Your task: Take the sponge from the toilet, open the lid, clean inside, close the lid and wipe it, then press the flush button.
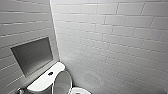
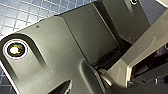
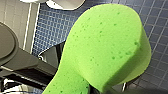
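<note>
Now, right gripper [image 3: 105, 89]: clamped on sponge [image 3: 107, 47] – held apart from toilet [image 1: 45, 81], over blue floor tiles [image 3: 50, 30]
lid [image 1: 62, 83]: raised
flush button [image 1: 50, 73]: seen on toilet's tank top
left gripper: state cannot be told

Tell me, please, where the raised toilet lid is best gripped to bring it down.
Probably the lid's upper free edge, pinched from above and from the bowl side. It stands upright before the tank with its lower end at the bowl, so the top rim is exposed and should give most leverage. The sponge occupies the right arm, so the left looks freer.
</note>
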